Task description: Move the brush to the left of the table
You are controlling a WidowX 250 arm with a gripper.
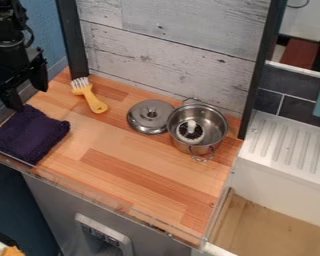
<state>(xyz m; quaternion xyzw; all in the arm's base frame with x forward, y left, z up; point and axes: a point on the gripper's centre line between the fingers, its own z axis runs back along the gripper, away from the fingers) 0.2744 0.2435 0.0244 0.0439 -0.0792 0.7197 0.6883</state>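
1. Beyond the thick, dark purple cloth [30, 134], and off to its right in the view, lies the yellow-handled brush with white bristles [92, 100], flat on the striped, orange-brown wooden worktop [139, 175].
2. Above the cloth's far corner hangs the black two-finger gripper [27, 89], its jaws apart with nothing between them. From there the brush lies to the right, so the next move is probably a sideways shift, then a drop.
3. The brush's long axis slants: bristle head farther from the cloth's near edge, handle end towards the viewer and farther right. The line between the jaws seems to cross that slant, so a grip across the handle may need little turning.
4. Behind the brush stands the grey, wood-plank wall board [166, 42], with the black upright post [72, 40] near the bristles. Gripping the handle rather than the head should keep the jaws away from both.
5. Well right of the cloth sit the round steel lid [149, 120] and the steel pot [197, 148], beyond the handle's end.
6. Bare wood runs beside the cloth, below the brush in the view. The cloth covers much of the left side, so a set-down there could catch its edge; the strip just beyond it looks tight.
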